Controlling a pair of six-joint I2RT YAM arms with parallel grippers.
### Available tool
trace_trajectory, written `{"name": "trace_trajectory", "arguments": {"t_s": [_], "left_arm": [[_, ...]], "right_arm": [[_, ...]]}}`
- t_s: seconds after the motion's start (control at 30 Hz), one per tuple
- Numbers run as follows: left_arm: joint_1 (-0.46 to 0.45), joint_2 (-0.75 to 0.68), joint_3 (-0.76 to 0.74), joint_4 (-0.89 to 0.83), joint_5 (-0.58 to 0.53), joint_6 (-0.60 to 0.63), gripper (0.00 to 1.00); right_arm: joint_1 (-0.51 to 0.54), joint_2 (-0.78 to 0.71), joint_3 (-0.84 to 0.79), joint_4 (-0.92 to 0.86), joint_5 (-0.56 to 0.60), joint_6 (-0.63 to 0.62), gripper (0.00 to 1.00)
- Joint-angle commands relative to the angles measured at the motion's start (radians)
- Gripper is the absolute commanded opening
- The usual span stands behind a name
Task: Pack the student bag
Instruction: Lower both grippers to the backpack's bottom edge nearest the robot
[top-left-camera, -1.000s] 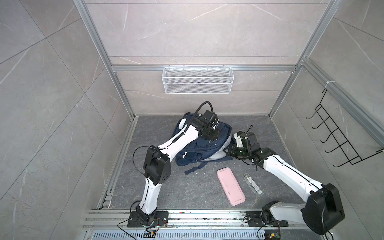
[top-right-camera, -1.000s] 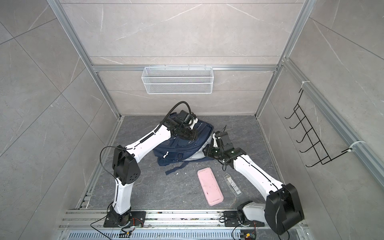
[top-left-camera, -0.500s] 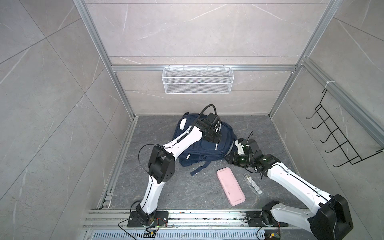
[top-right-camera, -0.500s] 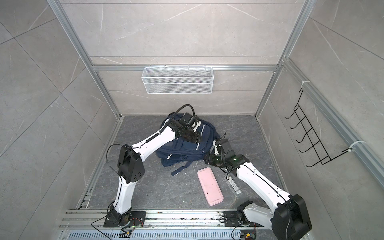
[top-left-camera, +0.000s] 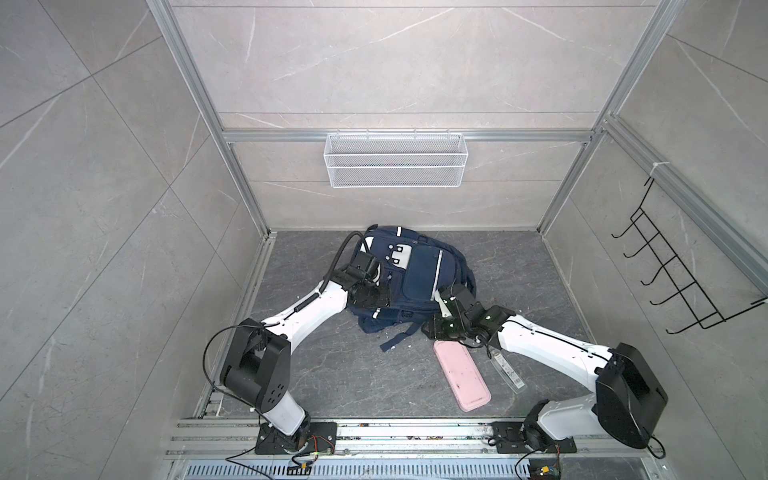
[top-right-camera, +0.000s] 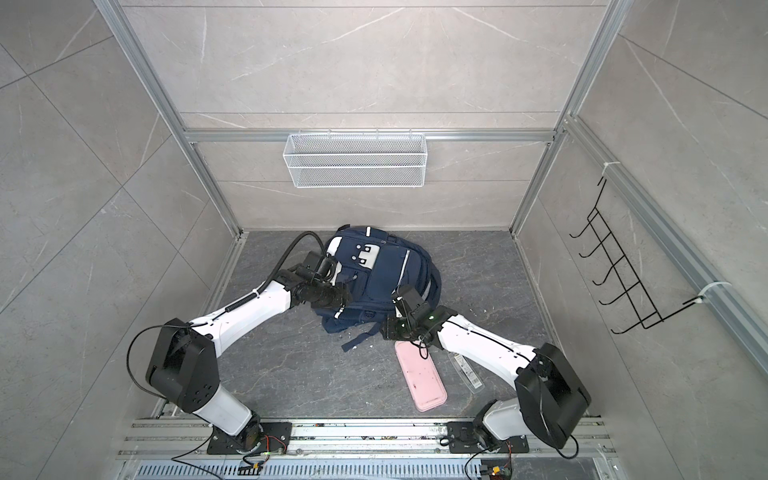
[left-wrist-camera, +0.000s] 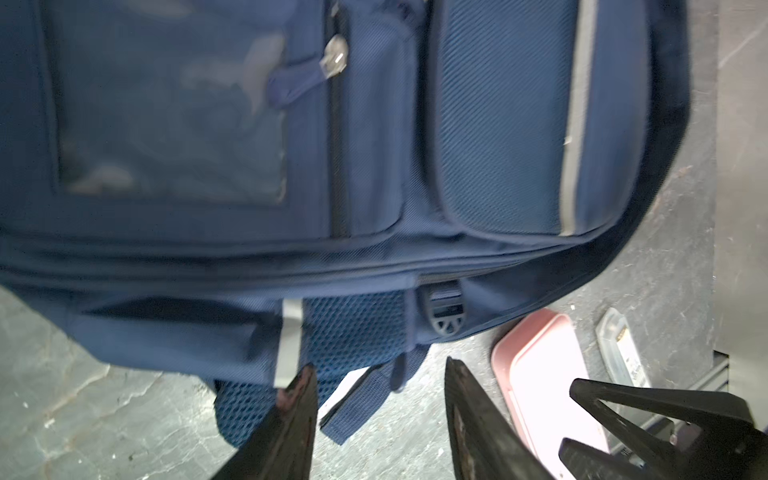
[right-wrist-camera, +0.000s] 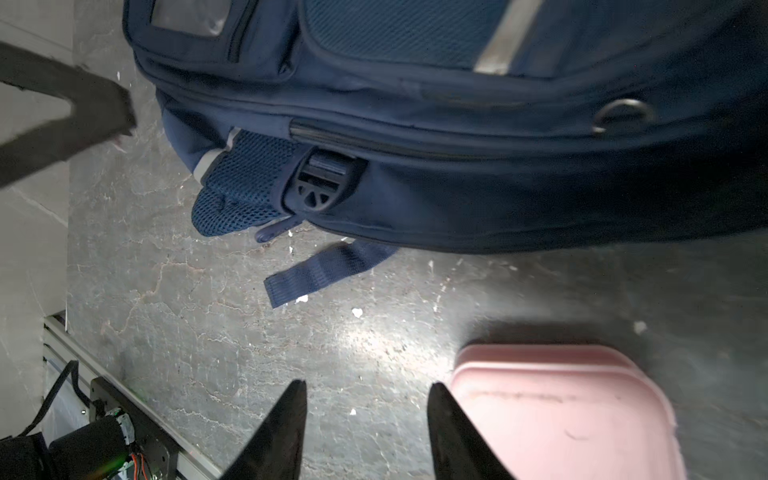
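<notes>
The left gripper (left-wrist-camera: 378, 365) stands about half open at the bottom of its wrist view. It holds nothing, and its tips are just short of the mesh side of the bag (top-left-camera: 419, 270). The right gripper (right-wrist-camera: 368, 385) is likewise about half open and empty, low in its wrist view over the bare worktop (top-left-camera: 332, 374). The corner of the pink case (top-left-camera: 461, 374) is just beside one of its jaws.

In both top views the bag lies front up in the middle of the frame, toward the back wall, with one arm at each lower side of it. A loose strap (right-wrist-camera: 324, 270) trails from its near edge onto the worktop. The zips that show in the wrist views look shut, and no opening is visible.

The case lies below and right of the bag, clear of it. A clear packet (top-left-camera: 505, 370) lies just right of the case, partly under the right arm.

Judging from this, packing has hardly begun. A compartment has to be opened, then case and packet put in and the zip closed. Whether anything is already inside cannot be seen.
</notes>
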Motion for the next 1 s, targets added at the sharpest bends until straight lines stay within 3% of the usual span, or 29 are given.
{"name": "trace_trajectory", "arguments": {"t_s": [0.0,0.3,0.97], "left_arm": [[0.026,-0.072,-0.069,0.083,0.042,-0.062,0.55],[0.135,-0.163,-0.262,0.193,0.134,-0.153,0.6],[0.183,-0.062,-0.325,0.331,0.21,-0.242,0.59]], "right_arm": [[0.025,0.052,0.052,0.051,0.015,0.036,0.54],[0.057,0.142,0.115,0.057,0.012,0.073,0.58],[0.105,0.265,0.223,0.049,0.018,0.071,0.57]]}}
